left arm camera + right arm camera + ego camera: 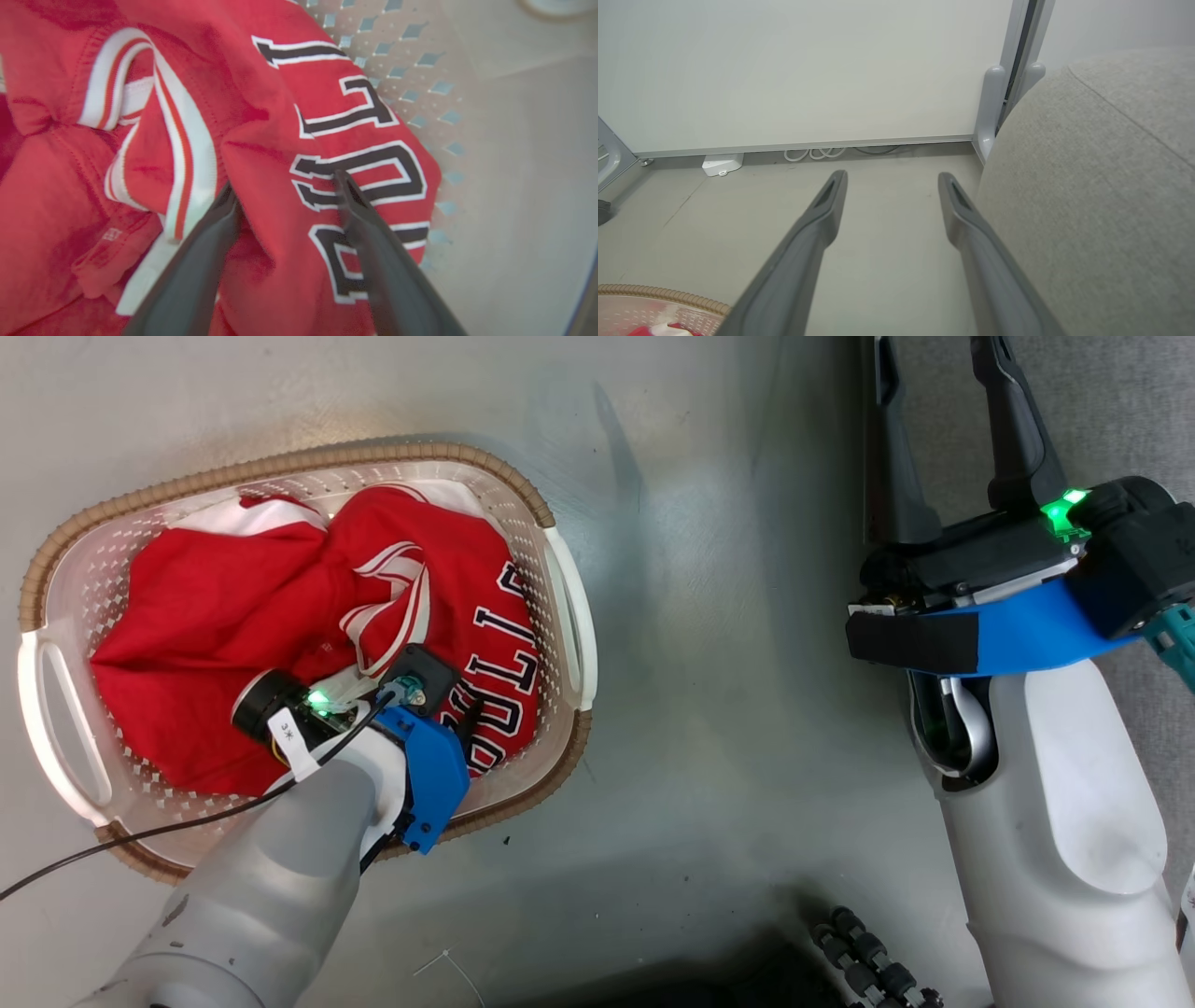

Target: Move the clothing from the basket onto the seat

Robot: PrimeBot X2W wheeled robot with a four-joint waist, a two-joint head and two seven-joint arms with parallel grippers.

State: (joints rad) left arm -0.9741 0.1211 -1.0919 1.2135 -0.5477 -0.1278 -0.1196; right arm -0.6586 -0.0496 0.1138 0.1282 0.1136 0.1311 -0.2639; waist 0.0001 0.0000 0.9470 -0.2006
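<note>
Left gripper (285, 182) jaws apart, straddling jersey (280, 93) fold near right edge of basket (420, 74). Risk: shallow pinch slips, or drags basket along. Right gripper (892, 176) apart, empty.

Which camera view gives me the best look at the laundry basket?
The head view: it looks down on nearly the whole basket, with its brown rim and both white handles. The left wrist view shows a patch of perforated wall; the right wrist view catches a sliver of rim at its bottom-left corner.
</note>
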